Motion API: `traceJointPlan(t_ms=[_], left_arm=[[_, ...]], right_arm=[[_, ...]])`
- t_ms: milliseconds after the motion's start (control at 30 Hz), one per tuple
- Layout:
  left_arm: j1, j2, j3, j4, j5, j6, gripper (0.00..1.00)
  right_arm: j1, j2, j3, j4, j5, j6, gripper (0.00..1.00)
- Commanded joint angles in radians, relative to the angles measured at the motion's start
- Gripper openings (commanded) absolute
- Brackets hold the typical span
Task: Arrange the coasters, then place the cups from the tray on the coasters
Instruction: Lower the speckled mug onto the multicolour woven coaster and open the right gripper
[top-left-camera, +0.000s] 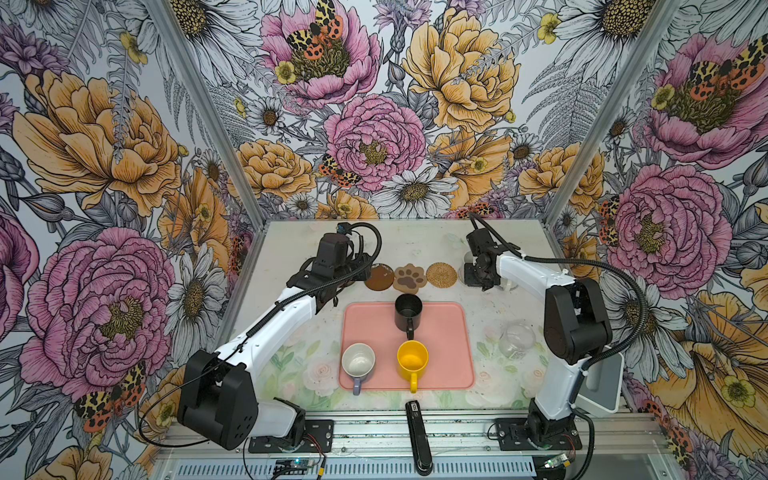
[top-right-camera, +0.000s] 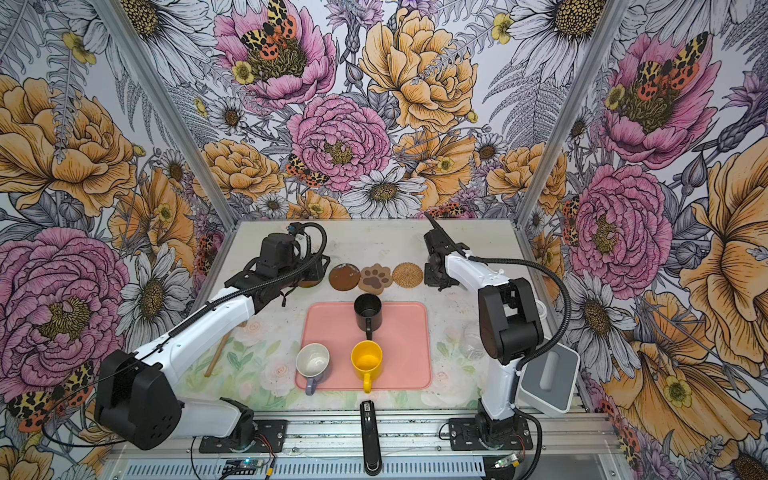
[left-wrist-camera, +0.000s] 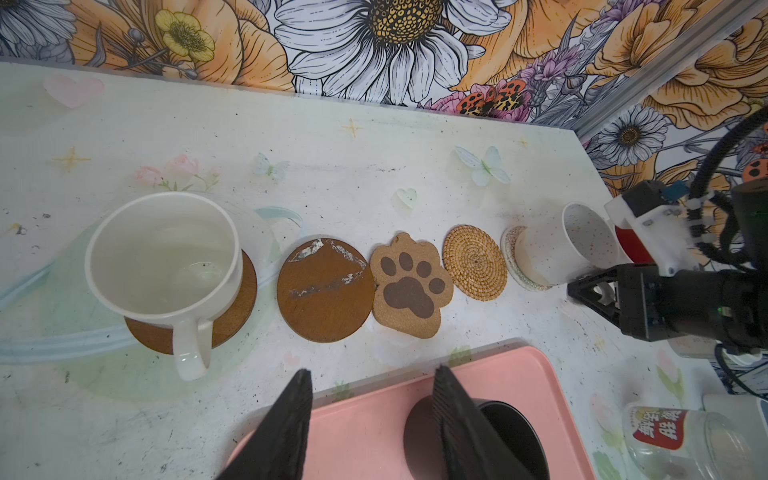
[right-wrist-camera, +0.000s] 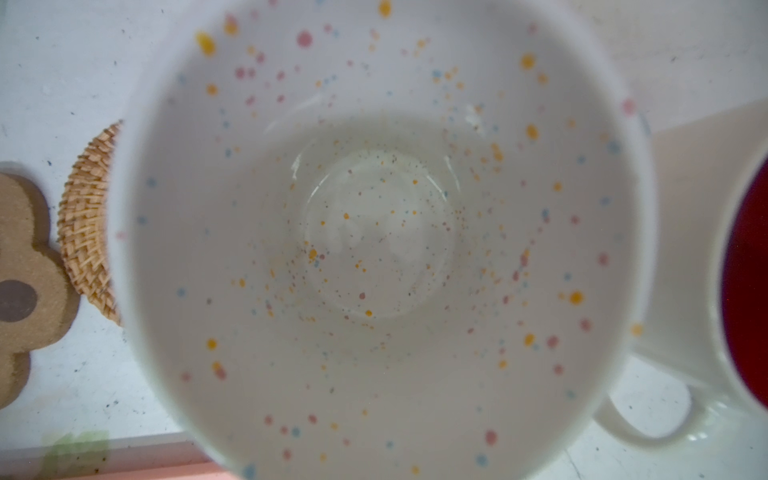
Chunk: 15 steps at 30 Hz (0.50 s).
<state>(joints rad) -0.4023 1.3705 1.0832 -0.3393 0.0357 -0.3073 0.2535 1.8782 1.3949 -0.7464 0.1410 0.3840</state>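
Right gripper (left-wrist-camera: 592, 291): jaws nearly closed on the speckled mug (right-wrist-camera: 374, 232) handle. The mug base sits on the whitish coaster (left-wrist-camera: 512, 259). Red-inside mug (right-wrist-camera: 748, 291) just beside it. Left gripper (left-wrist-camera: 370, 419): jaws half open, empty, above the tray (top-left-camera: 440, 332) far edge, by the black mug (top-left-camera: 408, 315). White mug (left-wrist-camera: 162, 257) on a brown coaster (left-wrist-camera: 237, 320). Bare in the row: brown disc (left-wrist-camera: 324, 291), paw (left-wrist-camera: 409, 286), golden round (left-wrist-camera: 475, 262). Yellow mug (top-left-camera: 412, 360) and lavender mug (top-left-camera: 358, 365) on the tray.
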Motion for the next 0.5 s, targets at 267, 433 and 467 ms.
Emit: traceJointPlan(t_ms=[267,433,467], left_arm=[[0.009,-0.035,-0.017,0.014,0.01,-0.009,0.49],[0.008,-0.037,-0.019,0.014,0.009,-0.009,0.49],[0.009,-0.039,-0.021,0.014,0.009,-0.01,0.5]], right_arm=[[-0.008,-0.02,-0.007,0.068,0.005,0.018,0.3],[-0.007,-0.034,-0.016,0.068,0.001,0.023,0.38],[-0.007,-0.037,-0.019,0.069,0.002,0.025,0.4]])
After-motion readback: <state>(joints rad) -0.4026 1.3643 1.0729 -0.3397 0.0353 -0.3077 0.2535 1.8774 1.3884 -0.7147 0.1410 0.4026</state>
